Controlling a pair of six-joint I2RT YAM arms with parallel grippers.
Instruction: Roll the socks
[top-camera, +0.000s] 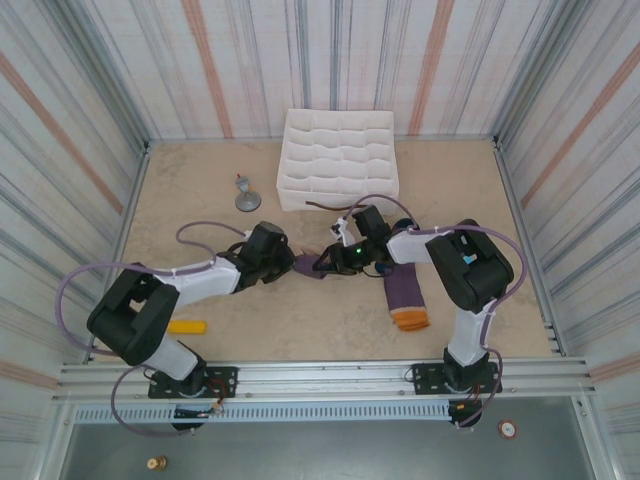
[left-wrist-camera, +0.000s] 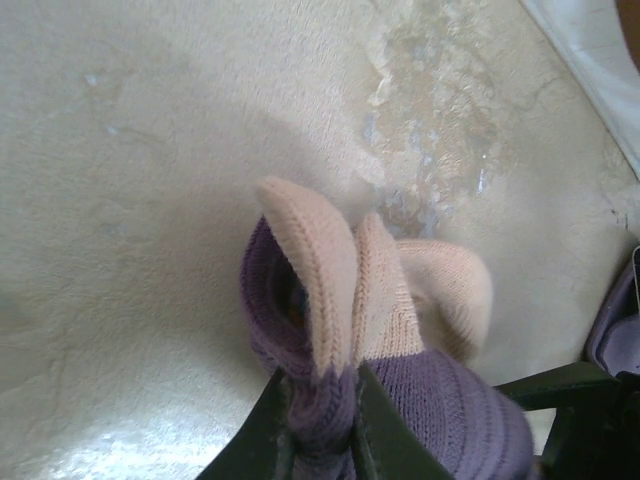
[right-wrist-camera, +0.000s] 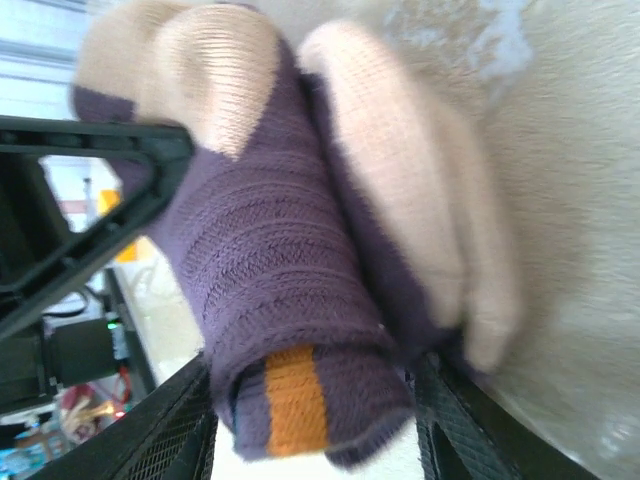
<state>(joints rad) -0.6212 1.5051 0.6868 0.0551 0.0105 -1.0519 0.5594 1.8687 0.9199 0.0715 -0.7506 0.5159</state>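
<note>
A rolled purple sock (top-camera: 306, 266) with a tan cuff lies mid-table between my two grippers. My left gripper (top-camera: 290, 264) is shut on a fold of its purple fabric (left-wrist-camera: 322, 385), just below the upright tan cuff (left-wrist-camera: 310, 270). My right gripper (top-camera: 328, 264) comes from the other side; its jaws (right-wrist-camera: 312, 370) stand wide on either side of the roll (right-wrist-camera: 270, 250), whose end shows an orange stripe (right-wrist-camera: 292, 400). The second sock (top-camera: 404, 290), purple with an orange cuff, lies flat on the table to the right, beside the right arm.
A white divided organiser (top-camera: 340, 160) stands at the back centre. A small grey object (top-camera: 247, 198) sits to its left. A yellow block (top-camera: 187, 325) lies near the left arm's base. Striped walls close in the table on three sides.
</note>
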